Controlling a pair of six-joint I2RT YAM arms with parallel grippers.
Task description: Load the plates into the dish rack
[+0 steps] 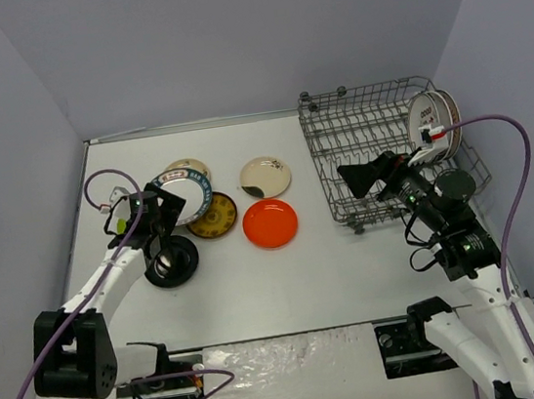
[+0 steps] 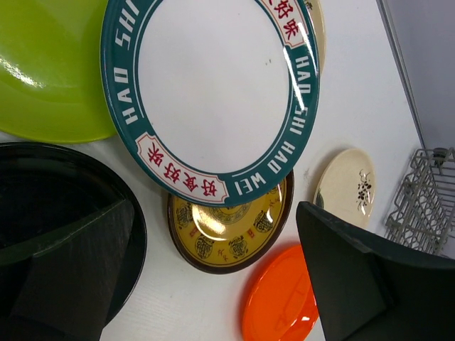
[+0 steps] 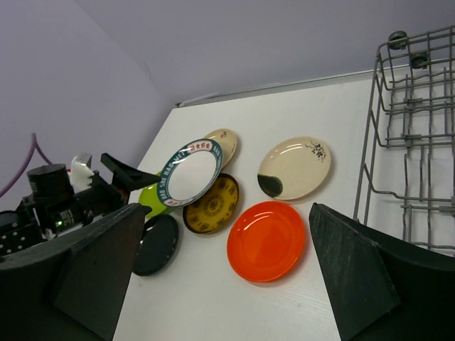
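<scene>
Both claws gape empty, the left claw (image 1: 159, 217) over the plates (image 1: 212, 216) heaped at the left, the right claw (image 1: 367, 178) by the rack (image 1: 366, 127); the glossy green-rimmed plate (image 2: 213, 92) looks stiff, slippery and breakable, best pinched at its raised rim.

A rectangular grey wire dish rack (image 1: 357, 133) stands on the right of the table. White round plates with red markings (image 1: 431, 124) stand on edge at its far right end. Left of the rack lie a glossy orange plate (image 1: 270, 224) and, just beyond it, a cream plate with a dark smear (image 1: 265, 176). Further left, a white plate with a green lettered rim (image 1: 184, 193) rests tilted over a brown-and-yellow patterned plate (image 1: 212, 215), a lime-green plate (image 2: 50, 71) and a small cream plate (image 1: 187, 165) (mostly covered). A black plate (image 3: 156, 245) lies flat nearest.
</scene>
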